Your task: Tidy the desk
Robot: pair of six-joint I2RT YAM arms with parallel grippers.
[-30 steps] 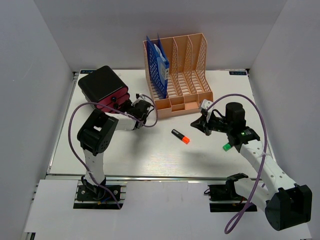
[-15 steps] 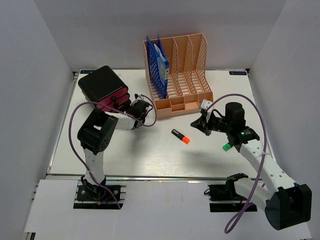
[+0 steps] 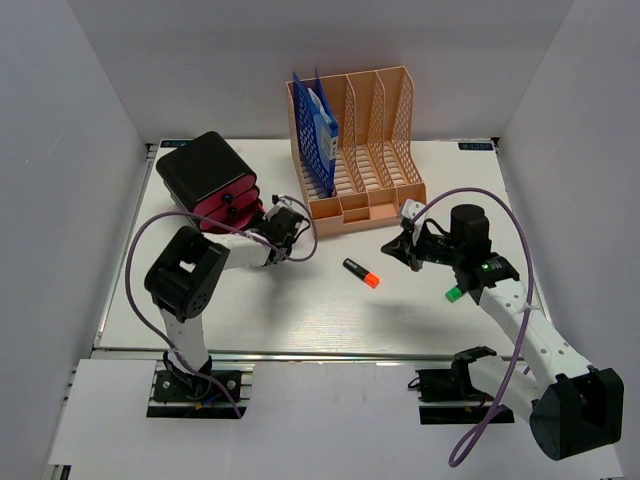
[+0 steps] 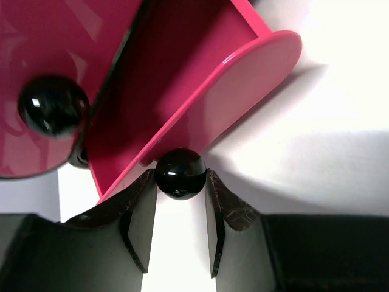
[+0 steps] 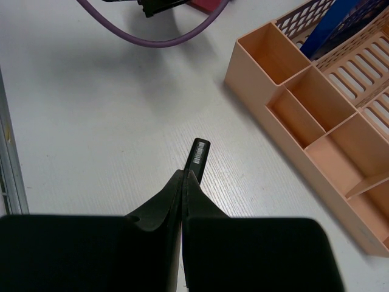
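The white desk [image 3: 300, 320] holds a black box with pink drawers [image 3: 205, 175] at the back left. My left gripper [image 3: 264, 216] is shut on the round black knob [image 4: 180, 173] of a pink drawer [image 4: 200, 79], which stands partly pulled out; a second knob [image 4: 51, 104] shows on the drawer beside it. A black marker with an orange cap [image 3: 361, 273] lies mid-desk. My right gripper [image 3: 392, 250] is shut and empty, hovering just right of the marker, whose black end [image 5: 198, 155] pokes out beyond the fingertips [image 5: 184, 176].
A peach mesh file rack [image 3: 375, 150] stands at the back centre with blue folders [image 3: 318, 125] in its left slot. A small green object [image 3: 452, 294] lies under the right forearm. White walls enclose the desk; a metal rail [image 3: 300, 352] runs along the near edge.
The left arm's elbow has dropped and swung left, and the gripper has shifted slightly toward the near side with the knob. The right arm and the marker have not moved.
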